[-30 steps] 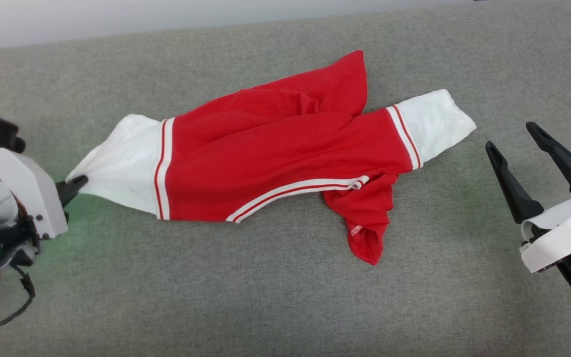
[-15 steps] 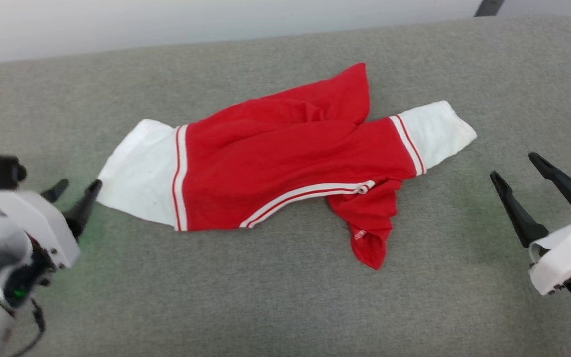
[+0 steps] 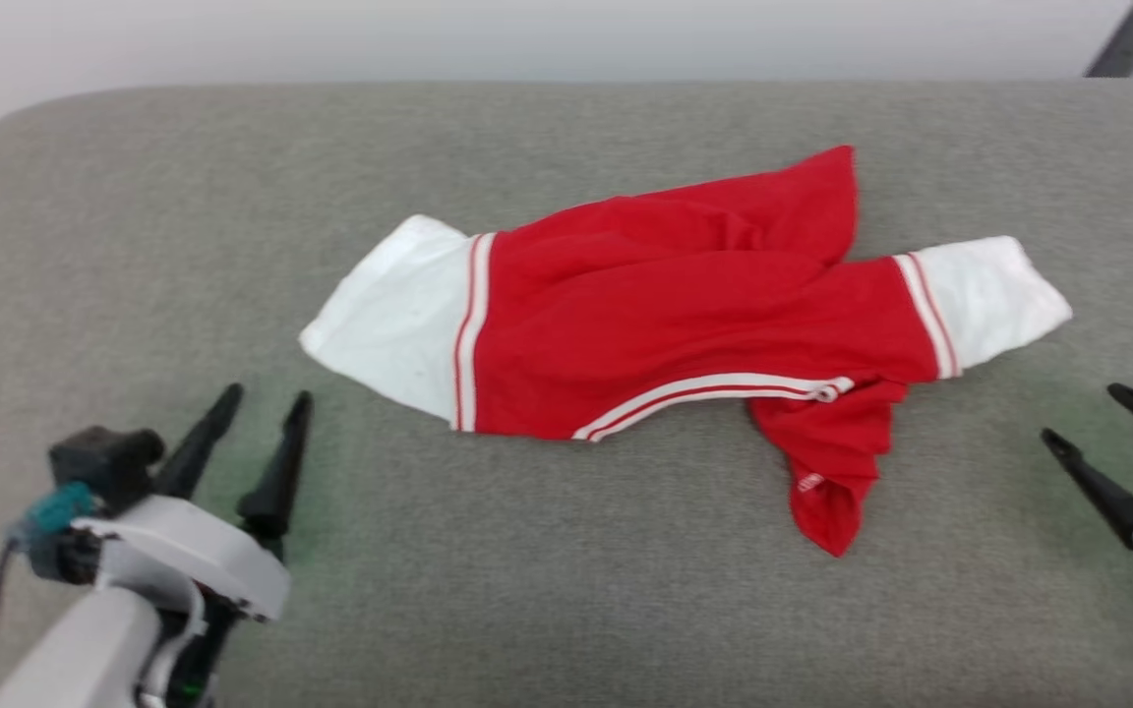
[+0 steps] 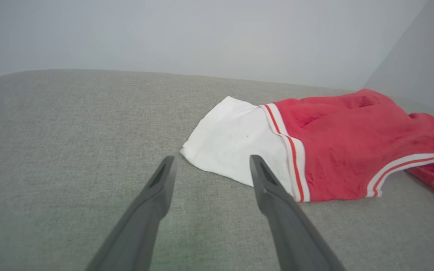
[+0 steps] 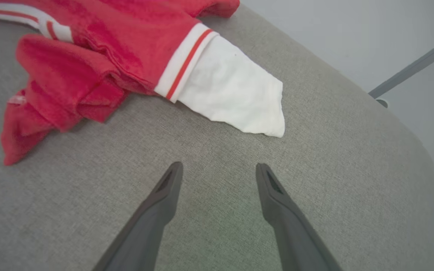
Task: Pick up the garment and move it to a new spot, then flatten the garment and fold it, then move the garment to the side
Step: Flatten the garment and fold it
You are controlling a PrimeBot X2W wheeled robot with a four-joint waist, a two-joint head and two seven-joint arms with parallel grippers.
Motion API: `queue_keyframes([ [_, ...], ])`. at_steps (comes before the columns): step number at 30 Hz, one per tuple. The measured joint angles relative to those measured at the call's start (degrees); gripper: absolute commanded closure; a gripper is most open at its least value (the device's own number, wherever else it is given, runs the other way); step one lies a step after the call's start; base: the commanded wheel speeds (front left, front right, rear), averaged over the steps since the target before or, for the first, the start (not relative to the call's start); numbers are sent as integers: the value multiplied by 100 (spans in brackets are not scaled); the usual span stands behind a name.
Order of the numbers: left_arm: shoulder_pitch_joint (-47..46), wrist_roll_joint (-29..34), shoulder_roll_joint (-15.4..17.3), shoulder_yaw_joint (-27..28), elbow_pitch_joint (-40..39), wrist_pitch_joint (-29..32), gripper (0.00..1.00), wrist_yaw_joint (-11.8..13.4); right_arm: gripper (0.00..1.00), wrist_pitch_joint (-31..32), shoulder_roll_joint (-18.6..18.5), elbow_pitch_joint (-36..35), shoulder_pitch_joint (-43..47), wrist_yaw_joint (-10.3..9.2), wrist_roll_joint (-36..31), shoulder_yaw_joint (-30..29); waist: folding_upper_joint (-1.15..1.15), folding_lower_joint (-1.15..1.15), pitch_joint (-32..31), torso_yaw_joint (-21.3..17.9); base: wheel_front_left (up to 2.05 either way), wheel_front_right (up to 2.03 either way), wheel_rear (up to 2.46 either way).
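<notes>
Your left gripper [image 3: 268, 393] and right gripper [image 3: 1082, 413] gape wide, holding nothing, flanking the rumpled garment [image 3: 685, 344] on the cushion [image 3: 527, 590]; looks like flattening time, so you'll need to pinch its two ends and stretch it out.

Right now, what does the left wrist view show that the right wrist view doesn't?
Left wrist view: the open left gripper, just short of one white cuff of the garment. Right wrist view: the open right gripper, facing the other white cuff and a crumpled red fold. Both: the red body of the garment lying on the grey cushion.
</notes>
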Motion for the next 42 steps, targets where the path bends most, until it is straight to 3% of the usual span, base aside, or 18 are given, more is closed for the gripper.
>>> queue_keyframes([
  [5,213,837,-363,249,-625,-37,0,348,0,453,-586,101,-702,0,417,747,0,0,70,318,0,0,0],
  [9,432,1427,-728,492,-985,-51,0,391,0,668,-880,328,-1324,0,656,1259,0,0,179,565,0,0,0],
  [18,588,1989,-1317,913,-1062,-51,0,19,0,1224,-1367,501,-2484,0,909,2924,0,0,549,1022,0,0,0],
  [24,631,2226,-1537,1222,-1077,-51,0,-190,0,1076,-1446,747,-3119,1,1118,3617,0,0,775,1179,0,0,0],
  [27,643,2350,-1552,1302,-1056,-51,0,-275,100,989,-1399,856,-3305,1,1324,3832,0,0,839,1193,0,0,0],
  [30,636,2451,-1455,1313,-1022,-51,0,-353,100,843,-1247,927,-3418,2,1456,3973,0,0,857,1129,0,0,0],
  [34,443,2542,-1023,1137,-968,121,0,-438,100,648,-1074,1059,-3501,0,1659,4064,0,0,858,1002,0,0,0],
  [38,-58,2260,-367,617,-1056,1079,0,-493,100,505,-988,1137,-3568,0,1707,4123,0,0,871,870,0,0,0],
  [42,-725,1017,377,-205,-1432,2429,0,-502,100,417,-872,1211,-3662,0,1716,4153,0,0,907,759,0,0,0],
])
